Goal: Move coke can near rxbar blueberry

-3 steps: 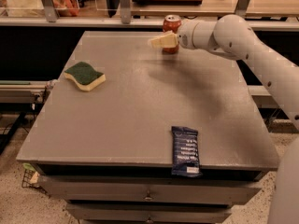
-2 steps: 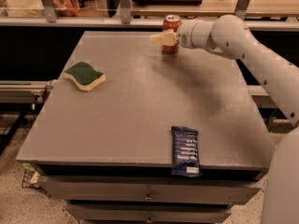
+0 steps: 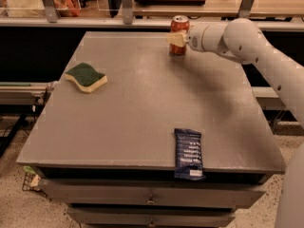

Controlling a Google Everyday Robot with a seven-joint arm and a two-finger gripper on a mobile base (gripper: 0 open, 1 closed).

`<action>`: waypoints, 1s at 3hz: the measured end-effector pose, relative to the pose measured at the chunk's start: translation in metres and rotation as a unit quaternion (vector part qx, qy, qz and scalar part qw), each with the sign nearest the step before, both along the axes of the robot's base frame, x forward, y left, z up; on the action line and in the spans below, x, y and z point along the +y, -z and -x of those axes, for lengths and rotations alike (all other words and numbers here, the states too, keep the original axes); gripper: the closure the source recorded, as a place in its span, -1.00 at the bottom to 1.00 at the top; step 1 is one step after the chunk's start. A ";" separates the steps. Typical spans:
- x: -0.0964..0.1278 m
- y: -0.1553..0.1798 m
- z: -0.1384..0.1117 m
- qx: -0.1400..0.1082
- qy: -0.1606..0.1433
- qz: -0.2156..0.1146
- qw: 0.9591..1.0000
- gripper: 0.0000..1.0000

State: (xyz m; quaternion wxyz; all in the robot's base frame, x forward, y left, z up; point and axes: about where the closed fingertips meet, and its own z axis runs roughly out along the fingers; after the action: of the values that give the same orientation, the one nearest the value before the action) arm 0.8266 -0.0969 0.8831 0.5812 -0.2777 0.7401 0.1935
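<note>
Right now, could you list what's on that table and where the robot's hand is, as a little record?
table: grey, flat top
coke can: upright, at the far edge, right of centre
gripper: at the coke can, coming in from the right side
rxbar blueberry: lying flat at the near edge, its near end poking slightly over the edge
sponge: green over yellow, on the left side
can and bar: far apart, at opposite edges of the table
</note>
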 end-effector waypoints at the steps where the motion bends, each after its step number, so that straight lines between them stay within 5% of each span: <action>1: -0.008 -0.011 0.023 0.003 -0.019 -0.015 1.000 0.82; 3: -0.036 -0.013 0.126 0.030 -0.073 -0.061 0.995 1.00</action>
State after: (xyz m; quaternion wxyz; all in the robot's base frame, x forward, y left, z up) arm 0.7004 -0.1333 0.8962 0.5589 -0.2893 0.7217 0.2883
